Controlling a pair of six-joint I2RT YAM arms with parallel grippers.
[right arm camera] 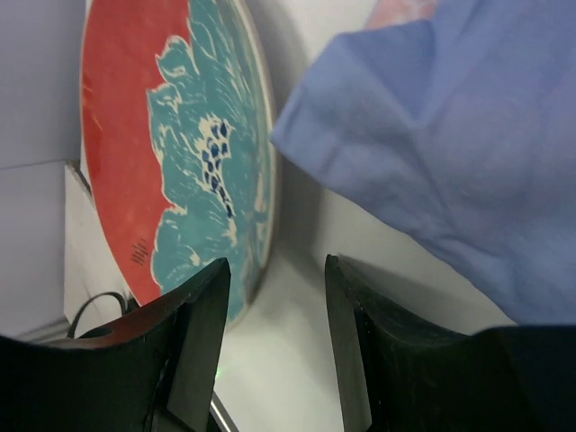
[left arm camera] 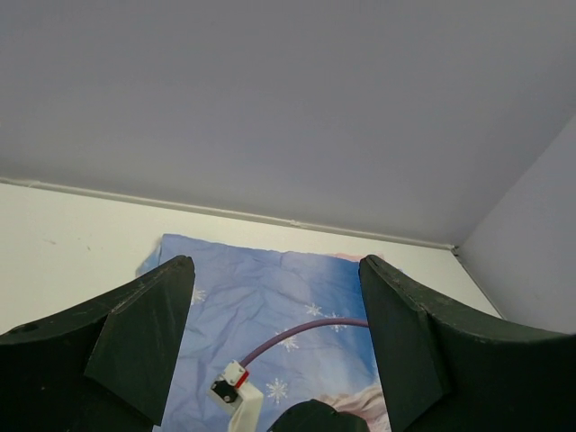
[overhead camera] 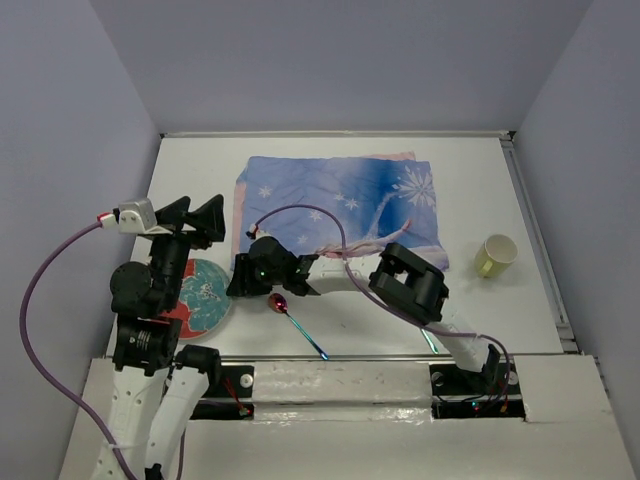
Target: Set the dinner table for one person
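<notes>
The white dinner table (overhead camera: 190, 170) carries a blue snowflake placemat (overhead camera: 340, 200) at the middle back. A red and teal plate (overhead camera: 203, 293) lies at the near left. A spoon (overhead camera: 297, 323) with a red bowl lies just right of the plate. A yellow-green cup (overhead camera: 495, 254) stands at the right. My right gripper (overhead camera: 240, 281) is open and empty, low at the plate's right edge. In the right wrist view its gripper (right arm camera: 274, 342) is over bare table (right arm camera: 297, 378), with the plate (right arm camera: 180, 153) left and the placemat's corner (right arm camera: 450, 135) right. My left gripper (overhead camera: 197, 221) is open, raised above the plate.
The left wrist view looks over the placemat (left arm camera: 270, 306) toward the grey back wall (left arm camera: 288, 99), with my left gripper (left arm camera: 274, 337) spread wide. A purple cable (overhead camera: 300, 212) arcs over the placemat. A thin teal handle (overhead camera: 429, 340) shows by the right arm's base.
</notes>
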